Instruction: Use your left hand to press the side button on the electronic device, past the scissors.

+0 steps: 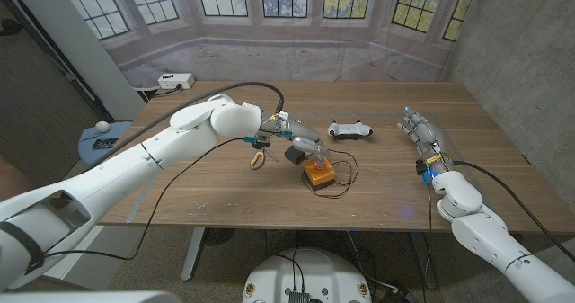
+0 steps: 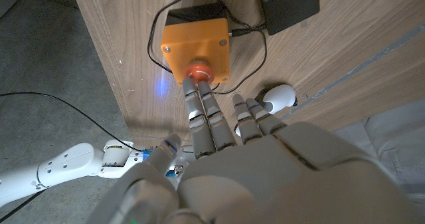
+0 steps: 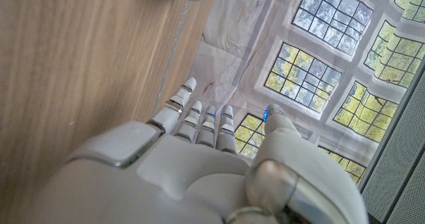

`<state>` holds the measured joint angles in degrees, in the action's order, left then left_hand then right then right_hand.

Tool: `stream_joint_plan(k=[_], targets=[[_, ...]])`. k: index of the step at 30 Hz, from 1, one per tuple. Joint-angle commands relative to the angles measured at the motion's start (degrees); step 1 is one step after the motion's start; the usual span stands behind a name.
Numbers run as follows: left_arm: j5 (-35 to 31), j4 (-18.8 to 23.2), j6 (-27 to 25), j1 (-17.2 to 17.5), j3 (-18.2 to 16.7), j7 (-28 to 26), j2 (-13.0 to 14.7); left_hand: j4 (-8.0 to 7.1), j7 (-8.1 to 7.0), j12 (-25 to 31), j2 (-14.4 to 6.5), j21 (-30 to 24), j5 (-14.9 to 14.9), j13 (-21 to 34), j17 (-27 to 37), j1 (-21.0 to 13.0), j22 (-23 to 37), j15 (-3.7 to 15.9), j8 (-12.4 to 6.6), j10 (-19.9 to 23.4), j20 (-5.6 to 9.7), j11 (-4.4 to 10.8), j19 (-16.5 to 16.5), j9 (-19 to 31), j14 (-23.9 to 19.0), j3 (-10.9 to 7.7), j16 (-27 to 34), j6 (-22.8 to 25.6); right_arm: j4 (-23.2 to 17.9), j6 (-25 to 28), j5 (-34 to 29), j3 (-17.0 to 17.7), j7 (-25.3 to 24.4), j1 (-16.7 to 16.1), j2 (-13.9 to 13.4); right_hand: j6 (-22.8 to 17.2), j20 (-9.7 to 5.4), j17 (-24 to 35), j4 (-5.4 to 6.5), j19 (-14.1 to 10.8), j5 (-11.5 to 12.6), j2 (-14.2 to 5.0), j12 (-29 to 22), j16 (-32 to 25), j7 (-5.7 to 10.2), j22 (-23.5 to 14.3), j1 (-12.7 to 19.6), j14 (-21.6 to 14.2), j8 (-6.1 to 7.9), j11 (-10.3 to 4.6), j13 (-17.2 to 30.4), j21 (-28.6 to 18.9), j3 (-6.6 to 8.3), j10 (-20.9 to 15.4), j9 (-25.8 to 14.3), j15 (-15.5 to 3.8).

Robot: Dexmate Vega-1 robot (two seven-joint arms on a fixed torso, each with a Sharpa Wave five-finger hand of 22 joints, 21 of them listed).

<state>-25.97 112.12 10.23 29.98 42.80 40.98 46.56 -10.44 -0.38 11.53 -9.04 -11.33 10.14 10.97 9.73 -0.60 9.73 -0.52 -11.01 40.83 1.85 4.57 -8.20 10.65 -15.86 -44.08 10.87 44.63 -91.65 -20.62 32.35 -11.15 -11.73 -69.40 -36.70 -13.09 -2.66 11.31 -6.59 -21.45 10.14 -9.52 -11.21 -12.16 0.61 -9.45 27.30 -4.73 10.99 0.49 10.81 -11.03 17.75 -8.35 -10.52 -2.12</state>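
Now the left hand's fingers (image 2: pixel 199 98) stretch out pressed together, tips on the red button (image 2: pixel 198 70) atop the orange device (image 1: pixel 318 172), mid-table (image 1: pixel 225 195) beside the scissors (image 1: pixel 258 159). Right hand (image 1: pixel 420 129) rests apart, fingers extended, holding nothing.

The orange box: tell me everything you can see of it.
The orange box is a small square housing, plastic by its look, with screws at its corners and a round red button on top. It sits on the wooden table, a black cable plugged into one side. The left hand has fingers touching the button.
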Motion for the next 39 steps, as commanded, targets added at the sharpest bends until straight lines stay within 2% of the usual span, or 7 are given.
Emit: stream_joint_plan(k=[1,24,39], targets=[[1.11,0.77,0.69,0.34,-1.58,-2.04,0.52,-0.05,-0.64,-0.17,-0.41,0.0,-0.11,0.0,0.2,0.22,0.22,0.1,0.09,-0.29,0.08,0.27,-0.3,0.07,-0.56,0.12,0.02,0.1,-0.9,0.8,-0.56,-0.06,-0.51,0.14,-0.36,-0.09,-1.74,0.14,-0.42,-0.08,0.26,0.1,-0.09,0.16,-0.14,-0.21,-0.47,0.18,0.03,0.04,0.27,0.13,0.17,-0.22,-0.18,-0.81],[2.56,1.31,0.01,2.11,-4.12,-4.91,2.05,0.26,-0.57,-0.57,-0.4,0.02,-0.01,0.01,0.08,-0.11,0.2,0.14,0.49,-1.31,0.08,0.26,-0.48,0.07,-0.66,0.0,-0.11,-1.14,-2.15,2.01,-1.49,-0.65,-1.31,0.45,-0.36,-0.1,-1.73,0.14,-0.46,-0.07,0.27,0.07,-0.09,0.15,-0.11,-0.21,-0.5,0.16,0.03,-0.08,0.27,0.13,0.24,-0.24,-0.18,-0.77],[4.15,1.51,-1.92,5.23,-7.49,-10.59,3.9,0.58,-0.27,-0.96,-0.32,0.11,0.07,0.03,-0.01,-0.43,0.18,-0.32,0.83,-3.09,-0.01,0.2,-0.4,0.08,-0.47,-0.26,-0.32,-3.0,-1.9,3.61,-2.22,-1.94,-1.11,2.74,-0.22,-0.19,-1.77,0.13,-0.53,-0.09,0.28,0.04,-0.09,0.15,-0.07,-0.21,-0.45,0.13,0.05,0.0,0.27,0.13,0.34,-0.29,-0.18,-0.89]])
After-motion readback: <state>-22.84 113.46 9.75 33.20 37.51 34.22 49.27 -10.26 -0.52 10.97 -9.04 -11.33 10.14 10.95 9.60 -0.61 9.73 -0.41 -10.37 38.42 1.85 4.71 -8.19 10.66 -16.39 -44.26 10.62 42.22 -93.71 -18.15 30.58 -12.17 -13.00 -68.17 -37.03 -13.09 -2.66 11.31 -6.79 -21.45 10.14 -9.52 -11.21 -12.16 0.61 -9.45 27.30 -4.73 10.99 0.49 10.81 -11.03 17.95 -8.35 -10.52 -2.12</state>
